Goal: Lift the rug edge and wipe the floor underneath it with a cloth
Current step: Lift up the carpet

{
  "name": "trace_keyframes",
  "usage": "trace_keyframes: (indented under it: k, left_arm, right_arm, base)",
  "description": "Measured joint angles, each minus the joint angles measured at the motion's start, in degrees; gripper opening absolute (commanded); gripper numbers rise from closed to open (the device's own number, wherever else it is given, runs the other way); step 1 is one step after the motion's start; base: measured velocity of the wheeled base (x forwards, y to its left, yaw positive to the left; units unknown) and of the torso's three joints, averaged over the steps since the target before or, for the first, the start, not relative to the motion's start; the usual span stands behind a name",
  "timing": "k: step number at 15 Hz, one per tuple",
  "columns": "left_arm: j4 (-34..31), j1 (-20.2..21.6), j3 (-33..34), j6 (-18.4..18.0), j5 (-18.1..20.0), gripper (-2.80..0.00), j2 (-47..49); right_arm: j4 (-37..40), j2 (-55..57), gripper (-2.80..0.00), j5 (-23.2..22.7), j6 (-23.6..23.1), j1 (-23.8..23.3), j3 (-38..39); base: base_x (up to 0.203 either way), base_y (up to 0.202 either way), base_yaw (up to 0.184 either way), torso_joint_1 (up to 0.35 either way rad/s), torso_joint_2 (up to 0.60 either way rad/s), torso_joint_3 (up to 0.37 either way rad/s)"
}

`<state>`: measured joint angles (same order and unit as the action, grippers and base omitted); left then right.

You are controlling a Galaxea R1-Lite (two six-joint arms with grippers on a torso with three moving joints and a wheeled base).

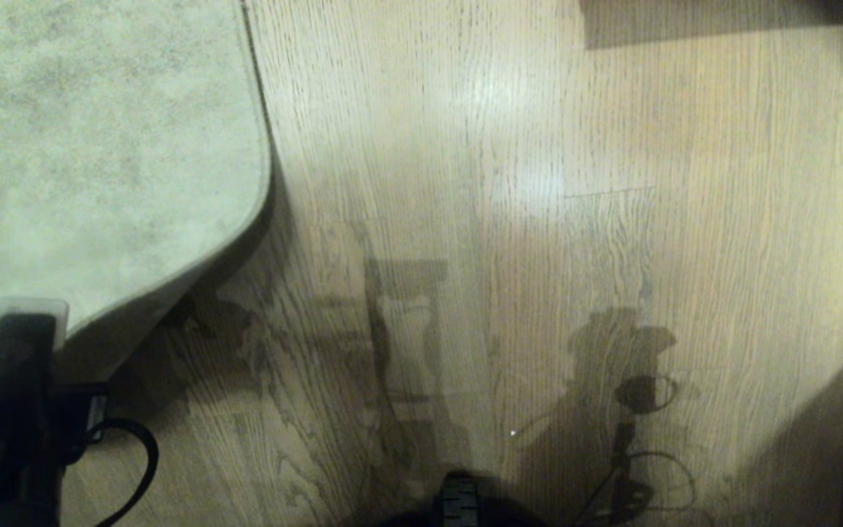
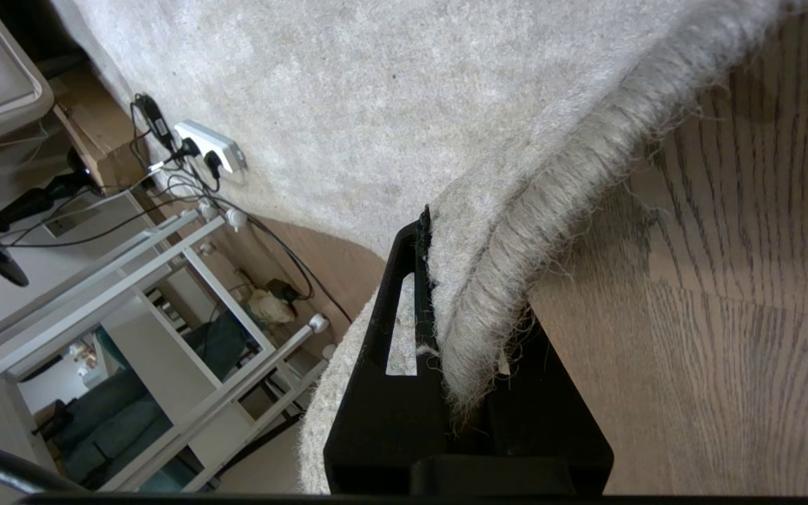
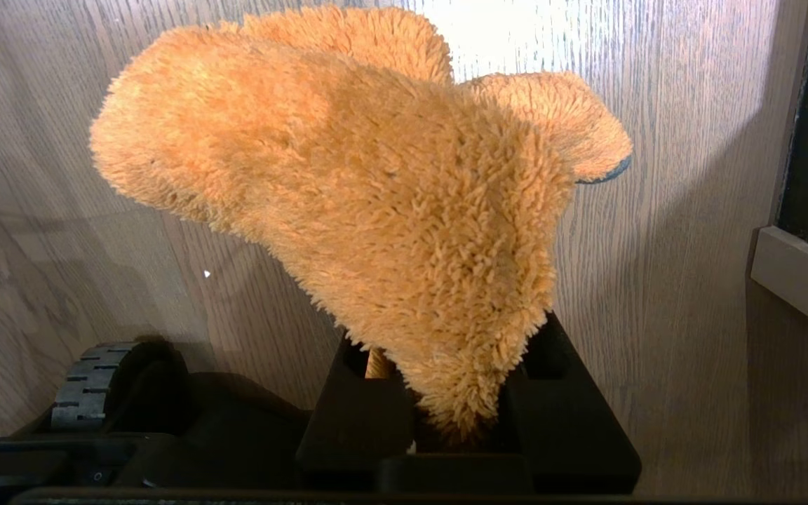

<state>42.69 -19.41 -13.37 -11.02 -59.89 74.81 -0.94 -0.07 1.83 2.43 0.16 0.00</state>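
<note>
Head view: rug edge [image 1: 264, 183] curving through the upper left of the frame, raised off the floor [image 1: 538, 219] to bare planks beneath; left gripper [image 1: 23, 322] at lower left.

Left wrist view: left gripper [image 2: 460, 393] at bottom centre, clamped tight on the rug edge [image 2: 516, 259], hem pinched between jaws.

Right wrist view: right gripper [image 3: 456, 421] at bottom centre, nipped shut on the cloth [image 3: 376, 189], rag held above the floor [image 3: 684, 280], apparently ready for wiping.
</note>
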Motion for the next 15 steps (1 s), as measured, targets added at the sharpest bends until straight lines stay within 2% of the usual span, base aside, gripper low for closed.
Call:
trace_keyframes:
  k: [15]
  left_arm:
    - [0.0,0.0,1.3,0.3,0.0,-2.8,-0.3]
  right_arm:
    - [0.0,0.0,-2.8,0.0,0.0,0.0,0.0]
  base:
    - [0.0,0.0,0.0,0.0,0.0,0.0]
